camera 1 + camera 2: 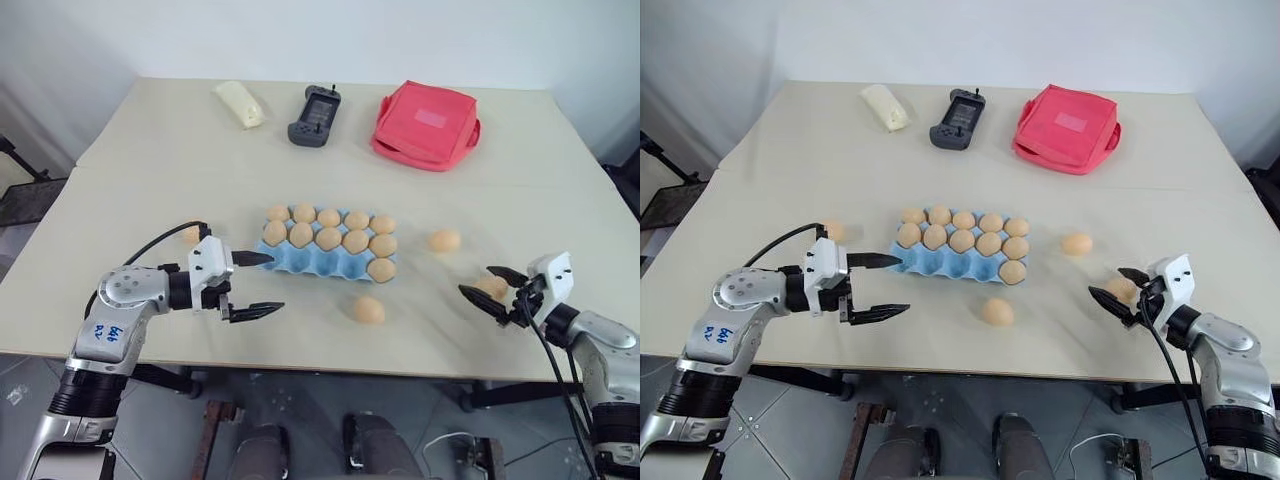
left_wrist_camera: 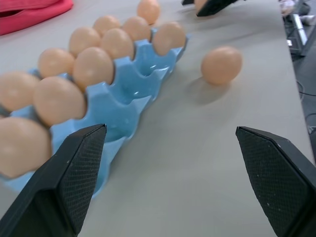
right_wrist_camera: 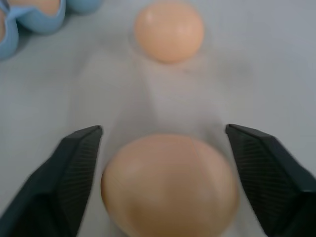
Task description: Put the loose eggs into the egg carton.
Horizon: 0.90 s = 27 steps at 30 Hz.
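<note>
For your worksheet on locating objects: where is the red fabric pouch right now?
The red fabric pouch lies at the table's far edge, right of the dark handheld controller, beyond the light blue egg carton.

The light over my table is soft and even, bright but without glare, and the shadows under the eggs are pale and short. My head views are sharp in the middle, only my right gripper looks a little smeared. In my right wrist view the near egg is out of focus. In my left wrist view the egg carton is sharp, the far part softer.
</note>
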Each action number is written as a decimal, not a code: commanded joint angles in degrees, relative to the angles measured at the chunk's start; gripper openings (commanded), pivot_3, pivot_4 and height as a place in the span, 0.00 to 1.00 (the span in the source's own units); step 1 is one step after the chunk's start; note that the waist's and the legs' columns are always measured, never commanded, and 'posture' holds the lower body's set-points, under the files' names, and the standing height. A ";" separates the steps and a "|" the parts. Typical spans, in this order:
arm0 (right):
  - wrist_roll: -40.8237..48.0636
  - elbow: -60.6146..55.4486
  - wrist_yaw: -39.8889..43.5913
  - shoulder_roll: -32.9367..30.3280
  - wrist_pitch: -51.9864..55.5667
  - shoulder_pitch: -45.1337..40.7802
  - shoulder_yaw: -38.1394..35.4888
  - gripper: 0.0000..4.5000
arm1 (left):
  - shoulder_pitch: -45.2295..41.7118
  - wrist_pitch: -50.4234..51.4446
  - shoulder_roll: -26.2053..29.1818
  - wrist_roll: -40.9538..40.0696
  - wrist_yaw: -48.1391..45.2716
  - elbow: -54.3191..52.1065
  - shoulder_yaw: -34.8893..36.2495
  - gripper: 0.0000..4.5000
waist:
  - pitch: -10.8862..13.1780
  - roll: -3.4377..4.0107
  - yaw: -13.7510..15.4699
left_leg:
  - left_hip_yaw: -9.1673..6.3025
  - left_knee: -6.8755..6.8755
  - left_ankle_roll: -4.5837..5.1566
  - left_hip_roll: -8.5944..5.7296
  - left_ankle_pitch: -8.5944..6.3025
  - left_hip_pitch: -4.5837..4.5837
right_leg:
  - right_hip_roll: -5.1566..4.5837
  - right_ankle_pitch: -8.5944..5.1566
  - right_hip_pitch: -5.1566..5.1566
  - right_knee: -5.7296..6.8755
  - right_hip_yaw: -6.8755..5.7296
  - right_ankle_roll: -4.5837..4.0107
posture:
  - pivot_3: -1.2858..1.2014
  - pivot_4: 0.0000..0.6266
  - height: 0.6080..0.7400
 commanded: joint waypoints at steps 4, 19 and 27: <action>1.26 -5.37 1.72 -1.43 1.47 -0.62 0.44 0.54 | 1.46 -0.25 1.08 -0.77 1.09 -2.01 3.09 1.00 | 0.00 0.00 -0.08 | 0.00 0.01 0.01 0.00 -0.01 0.01 | 0.00 0.01 0.01 -0.01 0.01 0.03 | 0.52 0.24 1.00; 0.88 -25.53 -5.08 9.63 17.34 -15.84 20.83 0.54 | 7.85 -1.38 2.82 -1.15 4.25 1.59 11.12 1.00 | 0.02 0.03 -0.76 | -0.04 -0.05 -0.03 0.03 0.01 -0.05 | -0.07 0.03 -0.15 0.02 -0.02 -0.03 | 0.52 0.24 1.00; -3.11 -17.47 -4.62 14.56 13.82 -20.87 25.02 0.84 | 9.75 -0.20 2.88 -1.60 5.83 -0.19 13.01 1.00 | 0.02 0.03 -0.13 | -0.13 -0.11 -0.02 0.04 -0.15 -0.33 | -0.16 0.04 -0.22 -0.39 -0.37 -0.02 | 0.52 0.24 1.00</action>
